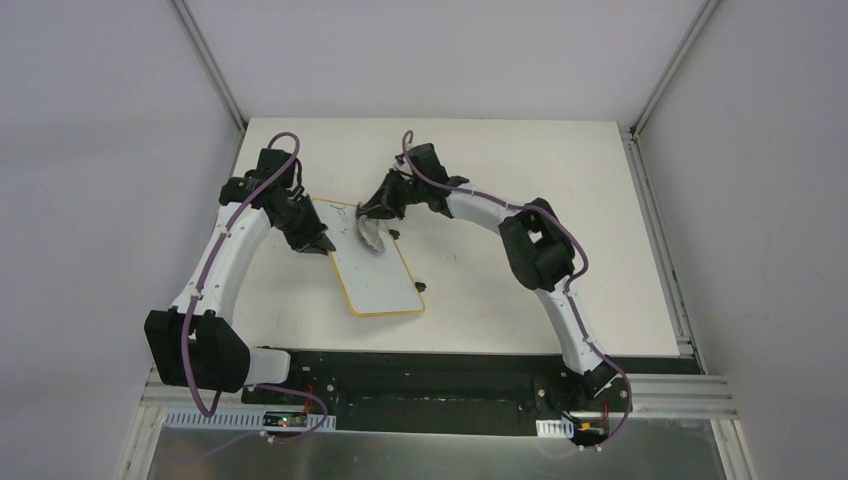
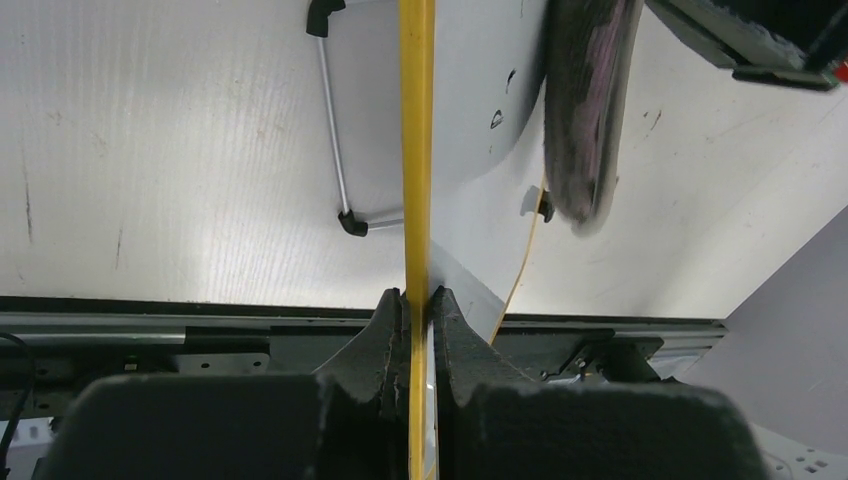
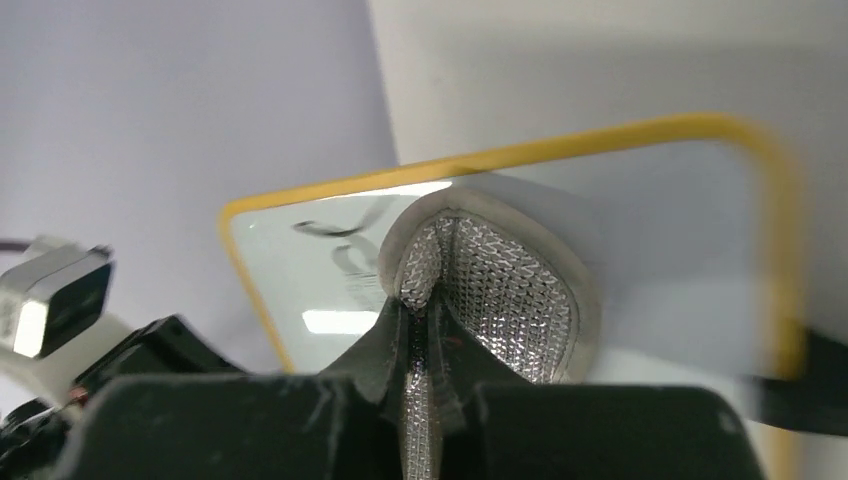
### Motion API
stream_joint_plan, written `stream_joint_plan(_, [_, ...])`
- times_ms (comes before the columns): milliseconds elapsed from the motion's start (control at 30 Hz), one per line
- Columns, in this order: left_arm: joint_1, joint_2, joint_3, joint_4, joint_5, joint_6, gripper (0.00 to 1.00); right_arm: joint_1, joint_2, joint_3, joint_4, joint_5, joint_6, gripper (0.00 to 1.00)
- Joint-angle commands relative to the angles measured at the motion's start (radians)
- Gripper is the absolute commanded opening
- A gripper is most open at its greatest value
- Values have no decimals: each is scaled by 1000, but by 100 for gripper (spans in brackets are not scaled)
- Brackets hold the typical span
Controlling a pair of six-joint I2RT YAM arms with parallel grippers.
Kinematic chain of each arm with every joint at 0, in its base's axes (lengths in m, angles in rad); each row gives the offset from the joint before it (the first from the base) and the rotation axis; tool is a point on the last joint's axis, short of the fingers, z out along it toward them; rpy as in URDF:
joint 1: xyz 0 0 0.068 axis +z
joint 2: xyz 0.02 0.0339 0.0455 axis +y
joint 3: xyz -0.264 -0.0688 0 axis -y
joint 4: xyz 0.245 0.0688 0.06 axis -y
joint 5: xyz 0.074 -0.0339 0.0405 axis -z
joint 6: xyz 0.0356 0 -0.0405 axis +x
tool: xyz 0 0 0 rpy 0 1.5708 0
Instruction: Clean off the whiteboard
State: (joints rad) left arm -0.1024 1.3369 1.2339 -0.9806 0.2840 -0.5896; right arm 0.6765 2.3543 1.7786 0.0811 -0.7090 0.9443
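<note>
There is one whiteboard [image 1: 378,268] on the table [image 1: 520,160], near the middle and between the two arms, set at a slant to the table's edges. The left claw [image 2: 418,302] is pinched tight on the yellow rim along the board's left side. The right claw [image 3: 420,312] is clamped on the single grey pad [image 3: 500,280], which presses on the board's far end beside a few black strokes [image 3: 335,230].

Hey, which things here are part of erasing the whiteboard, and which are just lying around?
Job: whiteboard, gripped at its rim by the left gripper; grey pad, in the right gripper.
Just there: table; purple cables on the arms.
</note>
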Motion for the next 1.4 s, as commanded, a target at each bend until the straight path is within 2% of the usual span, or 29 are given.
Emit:
stream_joint_plan(0, [-29,77,-48,-10,56,10,0,124,15,167,75,-44,115,0])
stream_joint_plan(133, [-30,83,-39,-19,52,17,0,155,60,241,85,-59,119,0])
stream_joint_plan(400, [-29,82,-34,-29,47,27,0,49,85,-2,97,-39,67,0])
stream_joint_plan(533, [-29,85,-39,-21,48,26,0,38,64,-37,49,-29,8,0])
stream_joint_plan(600, [-29,87,-40,-14,53,20,0,50,47,-16,22,-21,-15,0])
stream_joint_plan(767, [-29,91,-31,-12,55,14,0,117,29,177,-114,-18,-53,0])
stream_joint_plan(900, [-30,93,-24,-12,57,12,0,193,-4,227,-88,-40,-25,0])
stream_joint_plan(967, [-29,93,-23,-11,58,10,0,207,-12,190,10,-67,29,0])
stream_joint_plan(1067, [-29,94,-23,-10,59,10,0,201,-11,130,16,-63,13,0])
stream_joint_plan(1200, [-30,86,-25,-13,57,11,0,136,-26,-54,73,-46,14,0])
stream_joint_plan(1300, [-29,81,-28,-17,54,16,0,82,-39,-163,60,-10,-36,0])
stream_joint_plan(1367, [-29,79,-31,-18,53,19,0,58,-42,-179,16,8,-82,0])
